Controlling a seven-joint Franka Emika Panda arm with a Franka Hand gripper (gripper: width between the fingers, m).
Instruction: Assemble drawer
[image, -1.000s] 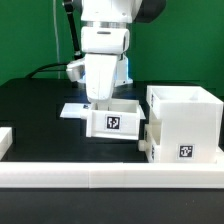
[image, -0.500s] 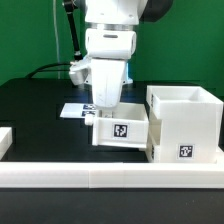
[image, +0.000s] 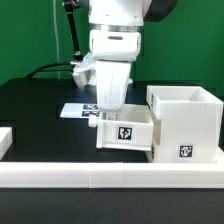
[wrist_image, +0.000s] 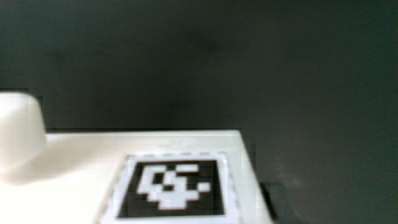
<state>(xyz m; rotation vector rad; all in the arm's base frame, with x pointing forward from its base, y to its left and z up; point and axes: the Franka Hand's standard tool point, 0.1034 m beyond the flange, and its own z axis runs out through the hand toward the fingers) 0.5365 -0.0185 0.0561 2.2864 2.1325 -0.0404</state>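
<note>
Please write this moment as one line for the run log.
gripper: shut on tray | tray: moved closer to casing, still outside it

text: none legible, no words, brands or numbers
tray: one black-and-white square tag on its front
casing: a like tag – low down
marker board: several tags

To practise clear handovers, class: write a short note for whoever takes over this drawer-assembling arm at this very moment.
Pincer: shut on the tray, which has travelled with it toward the casing.
Tray: close beside the casing, on the exterior view's left, still outside it. I cannot tell whether they touch.
Done: tray gripped and brought over.
Left: seat this tray; the second tray is already in the casing's lower slot.
</note>
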